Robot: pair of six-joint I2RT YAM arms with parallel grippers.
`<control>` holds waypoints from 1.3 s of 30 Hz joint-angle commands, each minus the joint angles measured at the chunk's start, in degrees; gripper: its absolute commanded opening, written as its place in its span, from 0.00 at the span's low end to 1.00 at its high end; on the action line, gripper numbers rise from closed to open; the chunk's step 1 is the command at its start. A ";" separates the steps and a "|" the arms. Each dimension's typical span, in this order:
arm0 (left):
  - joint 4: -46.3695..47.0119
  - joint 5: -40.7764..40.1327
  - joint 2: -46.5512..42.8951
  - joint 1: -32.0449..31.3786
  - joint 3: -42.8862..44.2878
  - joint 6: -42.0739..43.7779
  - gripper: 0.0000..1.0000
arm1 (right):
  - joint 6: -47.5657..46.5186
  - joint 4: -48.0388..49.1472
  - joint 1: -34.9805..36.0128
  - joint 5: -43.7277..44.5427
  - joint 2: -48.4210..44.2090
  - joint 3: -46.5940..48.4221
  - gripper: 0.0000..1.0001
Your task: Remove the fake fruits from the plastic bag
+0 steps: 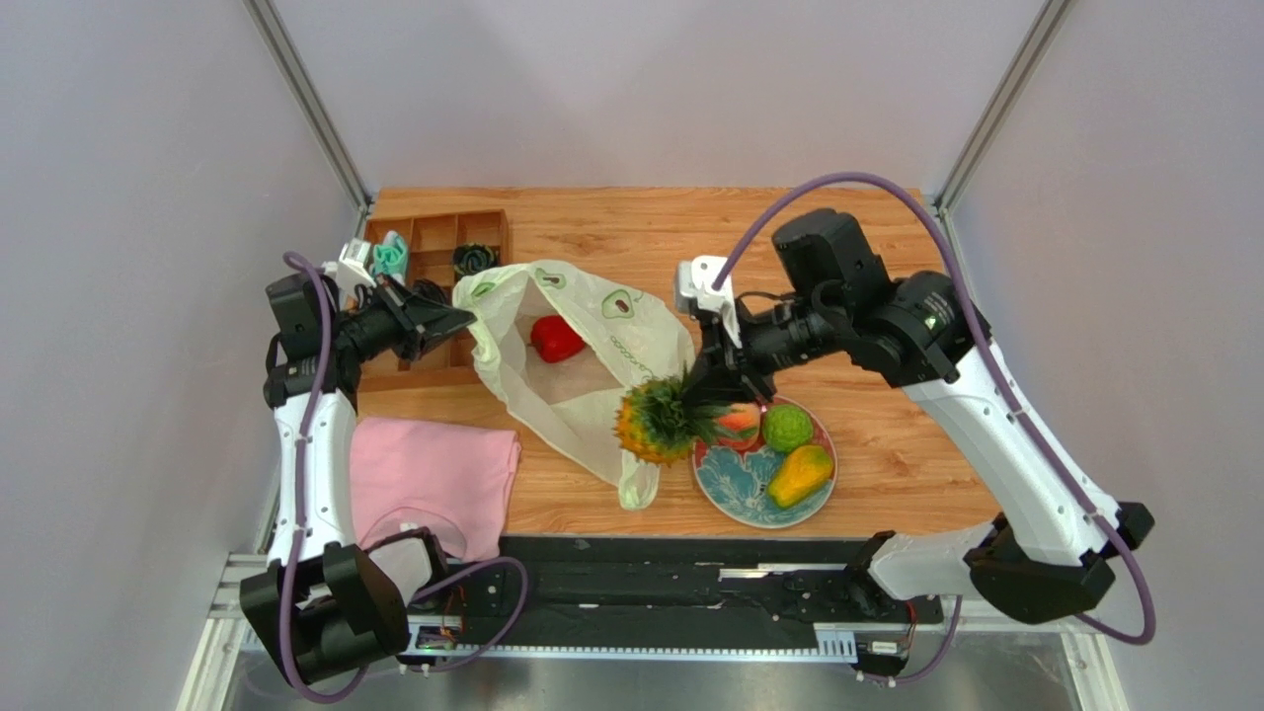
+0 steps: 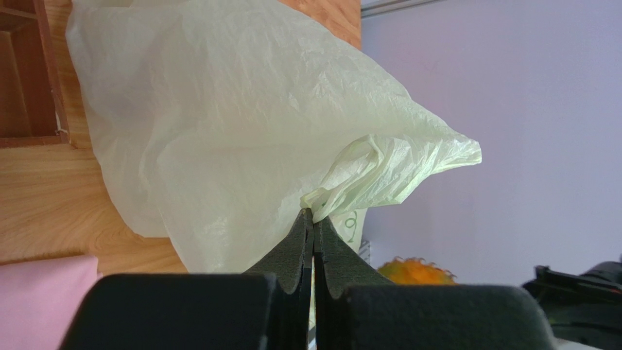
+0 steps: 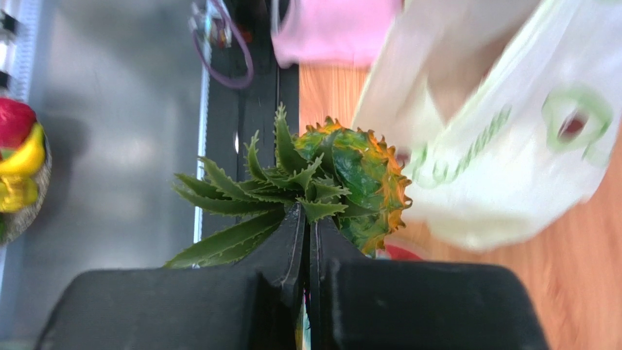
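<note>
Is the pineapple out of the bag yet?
Out. The right gripper holds the pineapple by its crown, with no plastic over it; the plastic bag is beside it.

The plastic bag (image 1: 579,378) sprawls across the middle of the worktop (image 1: 905,445). Its raised edge is pinched in the left pincer (image 1: 466,317), and its mouth is open from above over the red fruit (image 1: 557,338). The right pincer (image 1: 699,390), clamped on the crown of the pineapple (image 1: 660,419), hangs between bag and plate (image 1: 738,482), crowding that gap. A compartment tray (image 1: 438,252) blocks the far left corner, a pink cloth (image 1: 430,474) the near left. Bare wood lies open along the far edge and right of the plate.
</note>
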 commanded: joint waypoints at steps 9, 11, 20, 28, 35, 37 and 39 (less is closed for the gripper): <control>-0.90 0.39 0.22 0.51 3.34 2.83 0.00 | -9.91 0.03 -6.99 10.68 -6.82 -26.64 0.00; -1.42 0.39 0.05 0.59 3.17 3.18 0.00 | -10.52 0.56 -7.69 10.77 -6.29 -27.96 0.00; -3.10 0.31 -0.57 0.77 2.82 4.50 0.00 | -11.23 4.51 -8.57 12.18 -4.27 -30.59 0.00; -2.83 0.57 -1.10 1.12 2.38 4.06 0.00 | -10.44 7.59 -8.57 14.73 -2.60 -32.53 0.00; -2.83 0.22 -0.83 1.21 2.20 4.15 0.00 | -10.61 9.18 -8.48 13.51 -2.95 -33.67 0.02; -2.66 0.31 -0.83 1.39 2.20 4.06 0.00 | -10.70 9.00 -8.48 12.71 -3.30 -33.94 0.11; -2.83 0.31 -0.57 1.30 2.20 4.06 0.00 | -10.18 8.74 -8.57 13.23 -3.21 -34.03 0.20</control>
